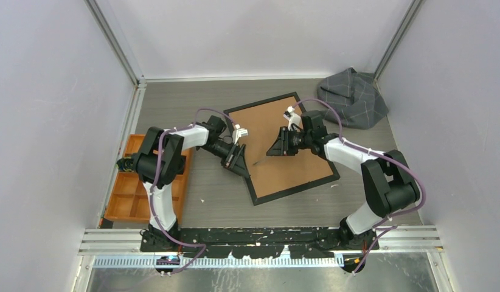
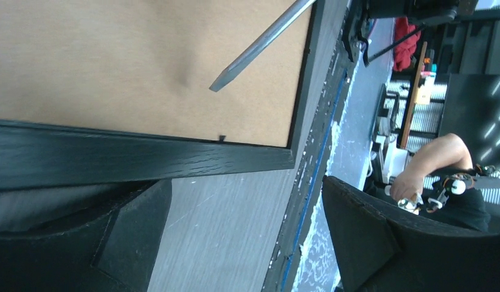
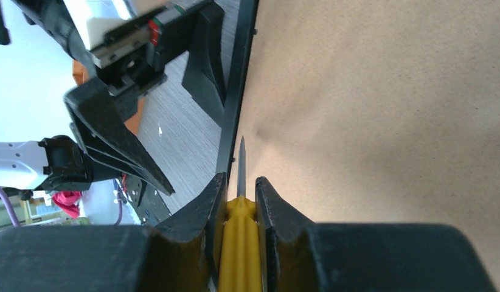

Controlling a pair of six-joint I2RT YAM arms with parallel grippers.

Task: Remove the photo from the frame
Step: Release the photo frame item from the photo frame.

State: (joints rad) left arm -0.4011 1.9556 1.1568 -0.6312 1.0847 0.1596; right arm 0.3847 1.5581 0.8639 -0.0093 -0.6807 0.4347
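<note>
One walled grey table (image 1: 220,194) — left end effector (image 1: 240,163) released, right end effector (image 1: 272,152) grasping screwdriver (image 3: 237,243)

Black-bordered frame (image 1: 293,167), flat and face down, brown board back up, at a diagonal.

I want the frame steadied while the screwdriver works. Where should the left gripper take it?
Probably by the frame's left border, coming from the left: it lies flat, back up, and the open left gripper faces that thin edge.

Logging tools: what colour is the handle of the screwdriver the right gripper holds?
The screwdriver handle is yellow, clearest in the right wrist view.
</note>
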